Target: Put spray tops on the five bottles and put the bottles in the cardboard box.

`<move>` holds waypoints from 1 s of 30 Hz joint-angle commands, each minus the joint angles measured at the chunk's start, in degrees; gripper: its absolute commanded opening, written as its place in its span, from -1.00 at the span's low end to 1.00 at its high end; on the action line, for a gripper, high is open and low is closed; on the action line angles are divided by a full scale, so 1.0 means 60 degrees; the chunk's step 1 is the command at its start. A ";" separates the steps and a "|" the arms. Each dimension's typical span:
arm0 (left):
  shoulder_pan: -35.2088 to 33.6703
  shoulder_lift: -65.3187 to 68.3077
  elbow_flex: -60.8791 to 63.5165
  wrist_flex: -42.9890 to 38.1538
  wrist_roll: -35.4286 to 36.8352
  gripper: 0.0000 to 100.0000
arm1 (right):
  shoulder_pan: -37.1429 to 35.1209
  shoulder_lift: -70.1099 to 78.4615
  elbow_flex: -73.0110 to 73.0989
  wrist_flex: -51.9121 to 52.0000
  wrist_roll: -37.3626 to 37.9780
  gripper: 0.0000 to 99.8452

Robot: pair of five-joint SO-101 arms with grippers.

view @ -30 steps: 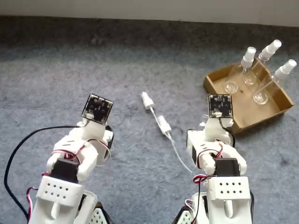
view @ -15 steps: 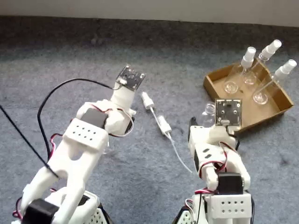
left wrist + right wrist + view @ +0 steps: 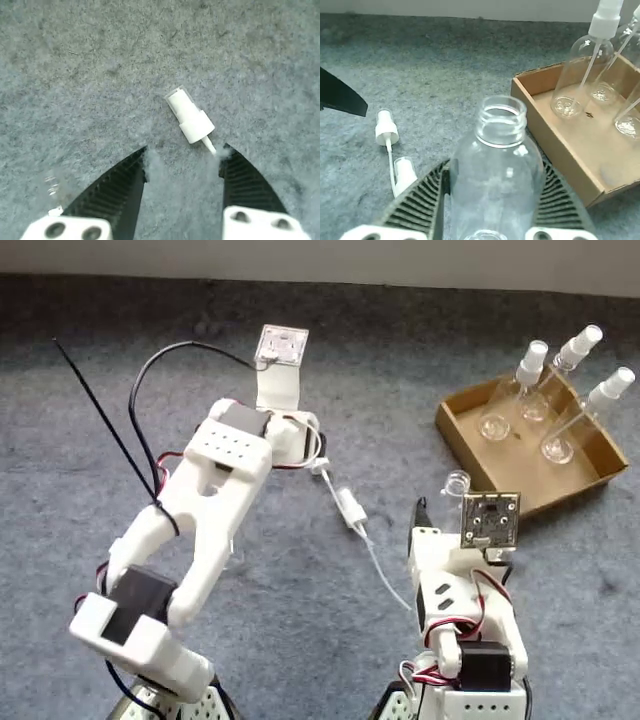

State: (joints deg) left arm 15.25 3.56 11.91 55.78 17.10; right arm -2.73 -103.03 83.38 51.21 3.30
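Left hand (image 3: 183, 150) spread apart, spray top (image 3: 190, 120) just beyond fingertips (image 3: 131, 172), perhaps touching one. Right hand (image 3: 495, 167) clamped on topless bottle (image 3: 501, 122). Cardboard box (image 3: 468, 443), far right: three topped bottles (image 3: 528, 388) upright.

Base of bottle (image 3: 495, 170) cut off by pic edge; in high view mostly behind right arm (image 3: 455, 580).

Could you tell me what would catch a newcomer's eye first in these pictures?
The right hand grips an uncapped clear bottle upright, just beside the cardboard box, where three capped bottles stand. The open left hand hangs over a white spray top lying on the grey carpet.
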 commanded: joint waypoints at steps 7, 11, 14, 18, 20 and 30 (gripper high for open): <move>0.0139 0.2982 -0.3348 -0.0103 0.1568 -0.62 | 0.0095 -0.0286 0.0974 -0.1121 0.0176 -0.75; 0.0125 0.4198 -0.4593 -0.0059 0.1978 -0.71 | 0.0081 -0.0286 0.1033 -0.1121 0.0176 -0.75; 0.0110 0.5092 -0.5546 0.0630 0.1978 -0.73 | 0.0081 -0.0286 0.1048 -0.1121 0.0176 -0.75; 0.0095 0.6147 -0.7040 0.1949 0.1978 -0.71 | 0.0081 -0.0286 0.1048 -0.1121 0.0190 -0.75; 0.0110 0.6659 -0.7714 0.2549 0.1978 -0.70 | 0.0081 -0.0286 0.1048 -0.1121 0.0190 -0.75; 0.0066 0.8154 -1.0161 0.4132 0.2418 -0.71 | 0.0081 -0.0286 0.1048 -0.1121 0.0190 -0.75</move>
State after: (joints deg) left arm 15.25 51.91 -43.12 77.85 28.53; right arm -2.55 -104.09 89.98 46.11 3.82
